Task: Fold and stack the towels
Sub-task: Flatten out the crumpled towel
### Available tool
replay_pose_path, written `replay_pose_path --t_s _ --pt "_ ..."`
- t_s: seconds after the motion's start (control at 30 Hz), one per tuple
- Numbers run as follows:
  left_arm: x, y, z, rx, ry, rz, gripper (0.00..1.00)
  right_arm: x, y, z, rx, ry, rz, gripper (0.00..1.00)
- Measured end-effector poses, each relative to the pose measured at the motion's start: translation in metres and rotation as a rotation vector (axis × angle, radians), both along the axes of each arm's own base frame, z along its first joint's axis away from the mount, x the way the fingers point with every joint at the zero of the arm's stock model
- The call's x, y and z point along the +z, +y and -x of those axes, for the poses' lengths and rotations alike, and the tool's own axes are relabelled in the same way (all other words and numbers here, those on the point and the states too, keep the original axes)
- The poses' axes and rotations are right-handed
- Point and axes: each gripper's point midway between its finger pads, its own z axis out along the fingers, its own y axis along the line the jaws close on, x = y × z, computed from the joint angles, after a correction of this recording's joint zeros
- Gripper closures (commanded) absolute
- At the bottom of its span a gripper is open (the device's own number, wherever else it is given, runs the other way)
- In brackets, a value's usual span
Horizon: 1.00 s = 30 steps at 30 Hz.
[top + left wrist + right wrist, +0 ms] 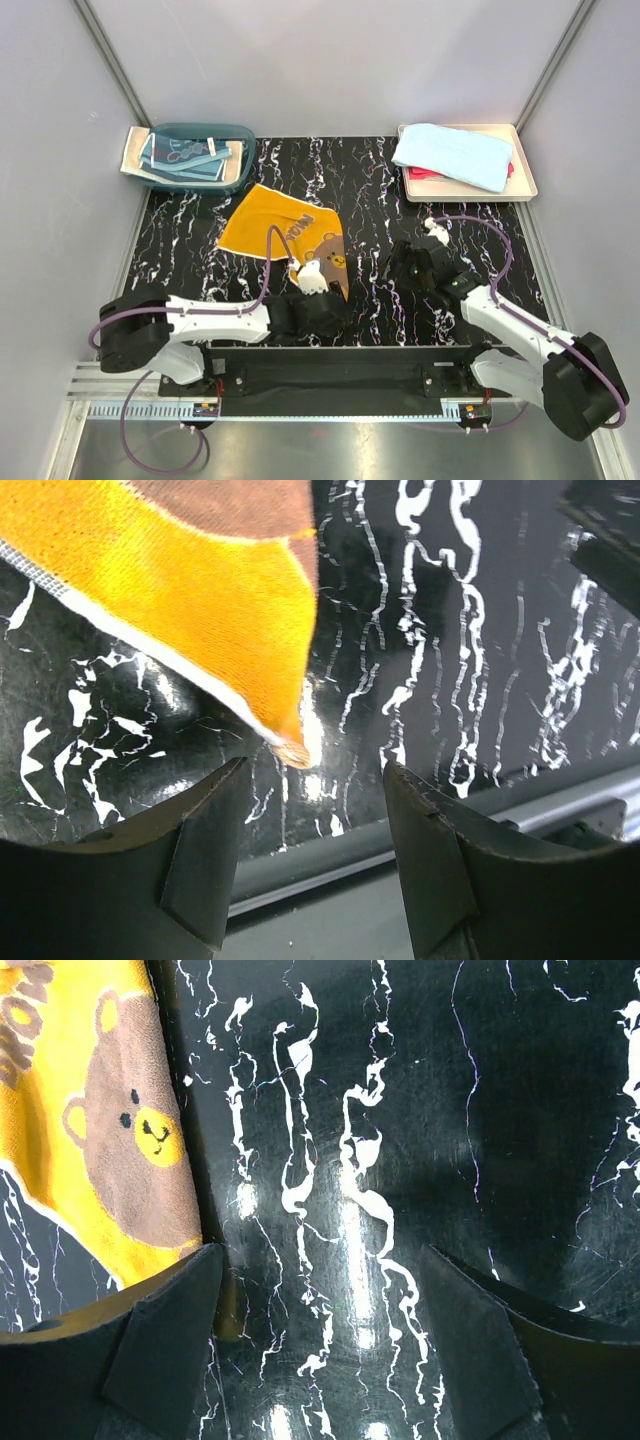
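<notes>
The orange-yellow bear towel (pixel 285 235) lies flat on the black marbled table, a corner pointing toward me. My left gripper (pixel 322 300) is open and empty just short of that near corner (pixel 292 750). My right gripper (pixel 405 262) is open and empty over bare table, right of the towel's bear print (pixel 140 1160). A plain light blue towel (pixel 455 153) lies folded on a red towel (pixel 425 173) in the cream tray (pixel 525 180). Dark teal and dusty blue towels (pixel 185 158) lie in the teal basin (pixel 240 135).
The basin sits at the table's far left corner, the tray at the far right. Grey walls close in the back and sides. The metal rail (pixel 420 840) of the table's near edge runs just under my left fingers (pixel 210 860).
</notes>
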Motion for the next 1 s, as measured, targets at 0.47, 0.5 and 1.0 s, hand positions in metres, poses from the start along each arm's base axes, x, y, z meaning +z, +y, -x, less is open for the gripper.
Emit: replay_pose_path --t_s 0.47,0.5,1.0 --pt "-0.002 0.010 -0.032 0.120 -0.011 0.014 0.84 -0.007 -0.001 0.002 -0.007 0.020 0.002 0.14" --pt "-0.002 0.011 -0.034 0.124 -0.015 0.014 0.88 -0.007 0.000 0.002 -0.007 0.021 0.002 0.14" --pt "0.066 0.042 -0.064 0.189 -0.141 0.135 1.00 -0.023 0.034 -0.006 0.074 0.063 -0.107 0.14"
